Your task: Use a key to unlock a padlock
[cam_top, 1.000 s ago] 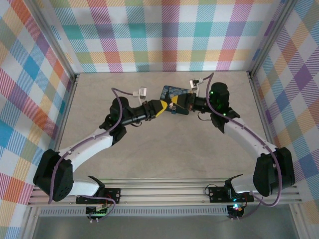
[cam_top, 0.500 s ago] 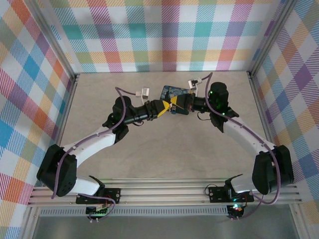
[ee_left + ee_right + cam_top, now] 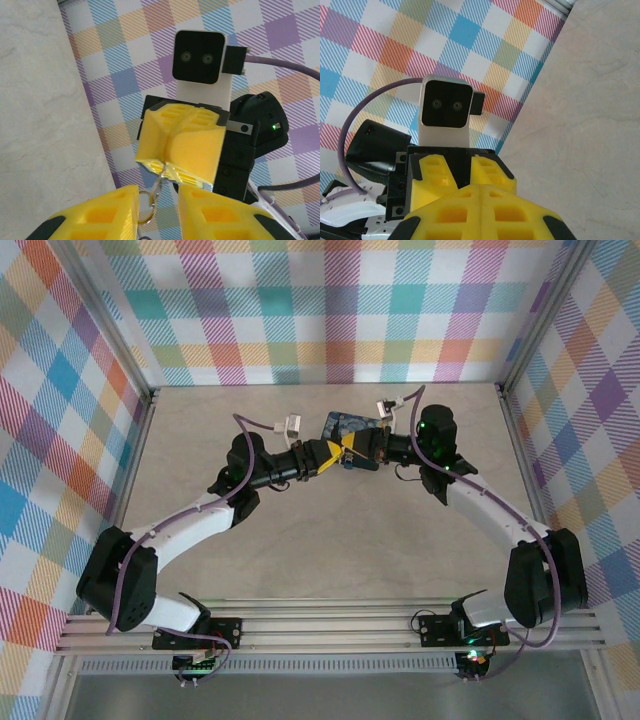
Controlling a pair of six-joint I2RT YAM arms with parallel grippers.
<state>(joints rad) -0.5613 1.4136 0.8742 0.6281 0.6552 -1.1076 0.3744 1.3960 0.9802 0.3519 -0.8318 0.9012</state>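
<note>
Gripping what seems the key (image 3: pixel 159 181), the jaws of the right gripper (image 3: pixel 170 150) are shut; those of the left gripper (image 3: pixel 157 200) stand apart around its dangling ring (image 3: pixel 145 212); a blue speck, probably the padlock (image 3: pixel 347 462), is seen just beneath, near the counter's (image 3: pixel 330 540) far edge; the key could be dragged free by a tug on the ring.

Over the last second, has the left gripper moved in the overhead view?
Yes. The left gripper has edged rightward, ending closer to the dark blue tin.
</note>
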